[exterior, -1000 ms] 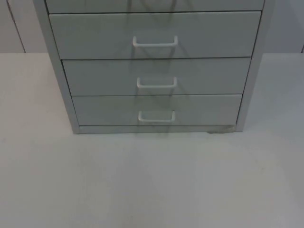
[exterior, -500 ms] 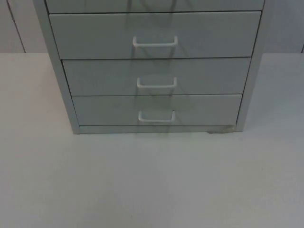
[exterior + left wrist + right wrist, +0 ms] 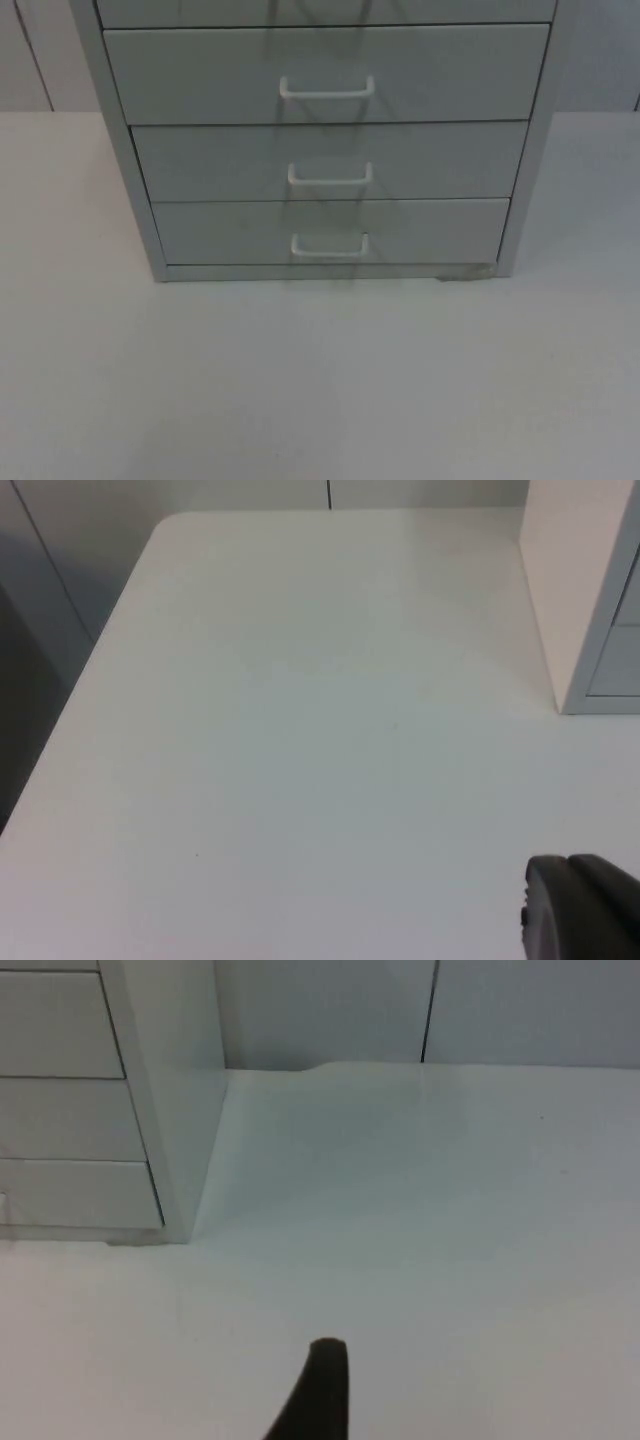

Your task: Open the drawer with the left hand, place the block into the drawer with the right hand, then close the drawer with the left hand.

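Black left fingertip (image 3: pixel 575 905) and right fingertip (image 3: pixel 318 1390) hang over the bare table (image 3: pixel 320 380); their spread cannot be told. At twelve o'clock the grey cabinet (image 3: pixel 135 200) stands shut; its stiff, light-looking drawers want hooking by the white handle (image 3: pixel 329 246).

Evenly and softly lit, cool white cast; no glare. Faint crossed shadows on the drawer fronts (image 3: pixel 325 160) around the handles (image 3: pixel 328 175), dimmer grey on the table (image 3: pixel 320 380) below. Soft, slightly hazy throughout; blurred black fingertip (image 3: pixel 320 1395) at close range
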Robot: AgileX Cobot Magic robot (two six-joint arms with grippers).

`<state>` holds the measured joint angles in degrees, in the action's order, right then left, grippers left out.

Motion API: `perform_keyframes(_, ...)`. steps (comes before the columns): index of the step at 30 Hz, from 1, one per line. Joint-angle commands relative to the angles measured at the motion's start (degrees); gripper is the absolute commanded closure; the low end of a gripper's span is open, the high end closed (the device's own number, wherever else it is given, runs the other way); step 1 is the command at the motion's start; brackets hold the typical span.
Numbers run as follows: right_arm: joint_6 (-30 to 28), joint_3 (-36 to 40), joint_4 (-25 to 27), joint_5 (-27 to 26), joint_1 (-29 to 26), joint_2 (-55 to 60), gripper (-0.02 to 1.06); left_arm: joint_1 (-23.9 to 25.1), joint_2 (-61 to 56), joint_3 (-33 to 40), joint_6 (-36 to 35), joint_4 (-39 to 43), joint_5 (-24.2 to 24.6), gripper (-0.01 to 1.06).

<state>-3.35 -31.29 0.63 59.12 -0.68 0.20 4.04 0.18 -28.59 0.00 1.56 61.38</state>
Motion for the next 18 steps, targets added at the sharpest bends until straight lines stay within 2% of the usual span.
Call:
perform_keyframes(1,0.5,0.5,-0.6,0.2,0.0,-0.2,0.26,0.0,-0.2,0.3,-0.4,0.0,0.2,1.05)
perform_keyframes(18,1.0,1.6,-0.6,2.7,0.0,-0.2,0.26,0.0,-0.2,0.3,-0.3,0.0,0.2,1.05)
